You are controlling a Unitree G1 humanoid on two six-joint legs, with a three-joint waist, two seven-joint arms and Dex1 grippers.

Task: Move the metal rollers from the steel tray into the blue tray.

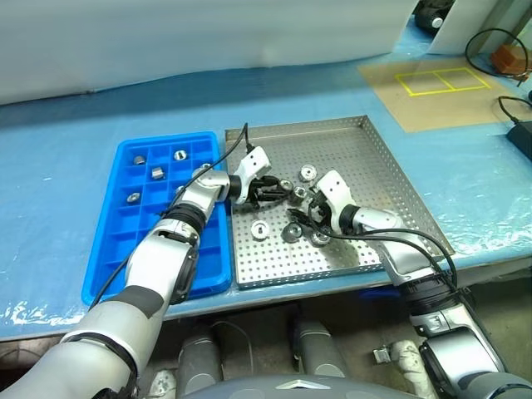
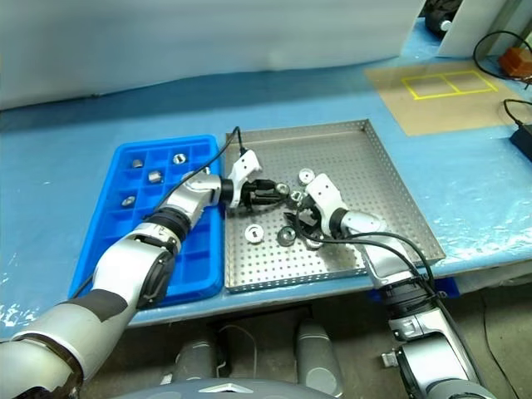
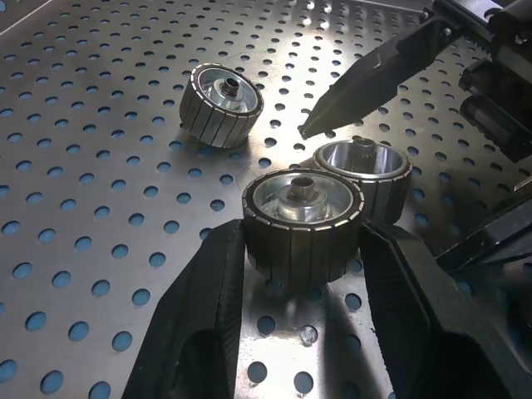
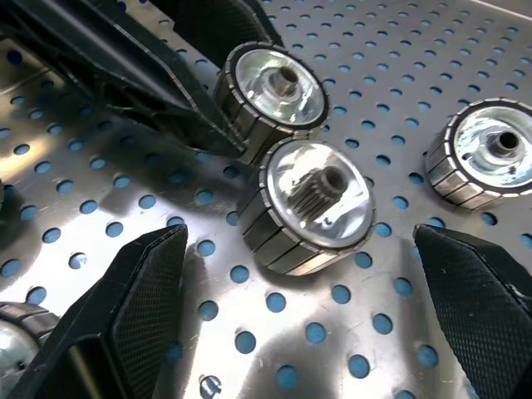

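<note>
The steel tray [image 1: 366,150] lies on the blue table with several metal rollers on its perforated floor. My left gripper [image 3: 303,243] is shut on one roller [image 3: 303,218] that rests on the tray floor near the middle. A second roller [image 4: 307,208] touches it and stands between the wide-open fingers of my right gripper [image 4: 299,245], which comes in from the right. Other rollers [image 1: 307,173] lie loose around them. The blue tray [image 1: 125,249] sits left of the steel tray, with several rollers [image 1: 157,172] in its far compartments.
A brown sheet with yellow taped squares [image 1: 440,81] lies at the back right. Black cables [image 1: 517,112] run along the right edge. The steel tray's front rim sits close to the table's front edge.
</note>
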